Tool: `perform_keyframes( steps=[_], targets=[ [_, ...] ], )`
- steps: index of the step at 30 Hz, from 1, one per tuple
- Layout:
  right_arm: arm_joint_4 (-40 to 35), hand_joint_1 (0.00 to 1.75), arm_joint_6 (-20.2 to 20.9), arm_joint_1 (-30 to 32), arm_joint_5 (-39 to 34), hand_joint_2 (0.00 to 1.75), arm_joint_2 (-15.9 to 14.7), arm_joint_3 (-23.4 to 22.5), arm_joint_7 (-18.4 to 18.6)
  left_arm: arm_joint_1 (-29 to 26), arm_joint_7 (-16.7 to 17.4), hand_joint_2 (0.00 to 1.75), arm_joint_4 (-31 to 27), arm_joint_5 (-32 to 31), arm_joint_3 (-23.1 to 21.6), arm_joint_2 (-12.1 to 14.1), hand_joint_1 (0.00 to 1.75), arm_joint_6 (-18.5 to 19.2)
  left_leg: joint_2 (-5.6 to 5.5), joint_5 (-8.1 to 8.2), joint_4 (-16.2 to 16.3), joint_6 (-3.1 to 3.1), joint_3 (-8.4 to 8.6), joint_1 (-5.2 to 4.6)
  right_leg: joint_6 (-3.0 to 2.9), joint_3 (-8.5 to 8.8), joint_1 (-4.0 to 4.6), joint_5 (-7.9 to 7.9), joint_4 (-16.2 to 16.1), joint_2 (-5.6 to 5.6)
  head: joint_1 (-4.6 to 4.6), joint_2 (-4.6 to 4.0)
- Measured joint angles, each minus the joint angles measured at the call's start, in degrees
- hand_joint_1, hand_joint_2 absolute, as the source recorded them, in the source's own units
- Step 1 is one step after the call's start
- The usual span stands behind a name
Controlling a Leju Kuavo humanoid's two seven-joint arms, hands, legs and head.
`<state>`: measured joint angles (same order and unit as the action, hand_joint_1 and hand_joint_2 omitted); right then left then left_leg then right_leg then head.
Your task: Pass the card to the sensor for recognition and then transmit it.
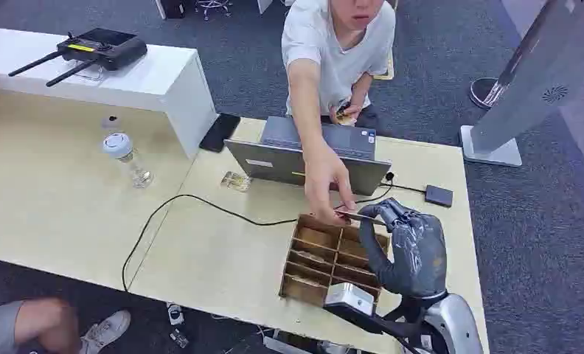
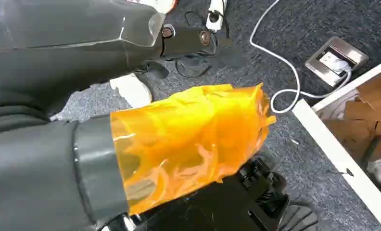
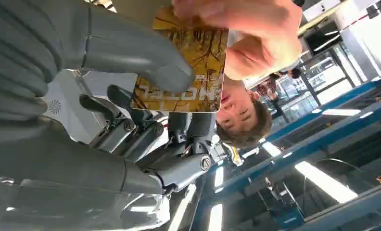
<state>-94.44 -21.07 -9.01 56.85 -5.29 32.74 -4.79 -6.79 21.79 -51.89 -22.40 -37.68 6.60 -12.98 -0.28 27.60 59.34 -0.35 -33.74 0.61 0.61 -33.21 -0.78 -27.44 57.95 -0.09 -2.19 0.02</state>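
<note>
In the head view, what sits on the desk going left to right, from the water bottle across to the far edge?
Water bottle → phone → laptop → card, pinched by the right hand and also gripped by the person's hand → small black box on its cable.
</note>
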Motion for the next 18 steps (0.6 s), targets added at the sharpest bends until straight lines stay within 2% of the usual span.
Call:
perform_keyframes(
  steps=[4,9,18],
  targets=[
    [0.00,1.75,0.85,0.00,-0.77,1.75,0.00,0.00,-0.04,-0.19,0.00,0.00,0.00,-1.05,0.92,-0.28,0.00,0.50,0.00,0.00,0.00,0.00,0.00,0.00,0.00,0.00,0.00,0.00,0.00,0.00,0.00,0.00],
    [0.00,1.75,3.81,0.05,-5.10,1.75,0.00,0.00,-1.03,-0.56,-0.04,0.00,0.00,-2.01,2.12,-0.63,0.00,0.98,0.00,0.00,0.00,0.00,0.00,0.00,0.00,-0.01,0.00,0.00,0.00,0.01,0.00,0.00],
    [-1.16,1.75,13.36,2.36,-21.82,1.75,-0.02,-1.97,-6.10,-2.12,-0.33,0.00,-0.02,-3.76,5.00,-1.42,0.00,1.31,0.01,0.01,0.00,0.00,0.00,0.00,0.00,-0.03,0.00,-0.01,-0.01,0.01,0.02,0.00]
  ],
)
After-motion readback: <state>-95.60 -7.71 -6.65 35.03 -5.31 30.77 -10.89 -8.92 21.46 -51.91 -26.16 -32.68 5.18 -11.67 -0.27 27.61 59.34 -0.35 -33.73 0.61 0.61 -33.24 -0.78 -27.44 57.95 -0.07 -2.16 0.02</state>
